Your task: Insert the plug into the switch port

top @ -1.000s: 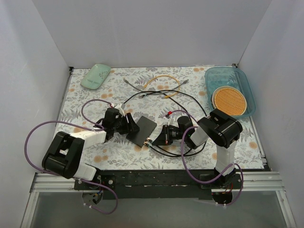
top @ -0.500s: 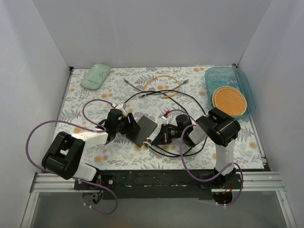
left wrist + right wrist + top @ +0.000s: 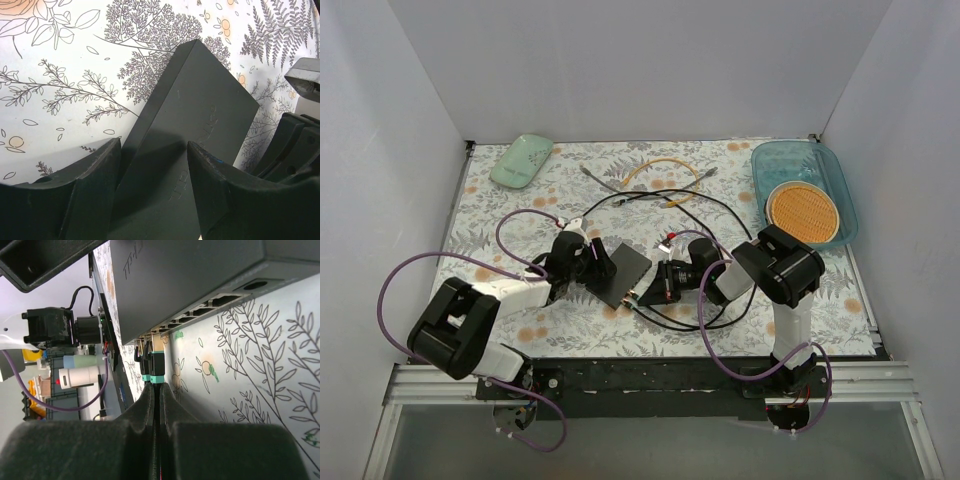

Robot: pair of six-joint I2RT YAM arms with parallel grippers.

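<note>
The switch [image 3: 623,270] sat near the middle of the floral table [image 3: 500,215], between the two arms, its socket row [image 3: 200,310] turned toward the right arm; the left gripper [image 3: 152,150] stood half-spread, its fingers [image 3: 85,200] on either side of the switch's near end, not clamped on it. The right gripper [image 3: 155,390] was pinched tight on the plug [image 3: 156,362], whose teal boot stuck out past the fingertips with its tip right at the socket edge; whether it had seated in a port could not be told.
</note>
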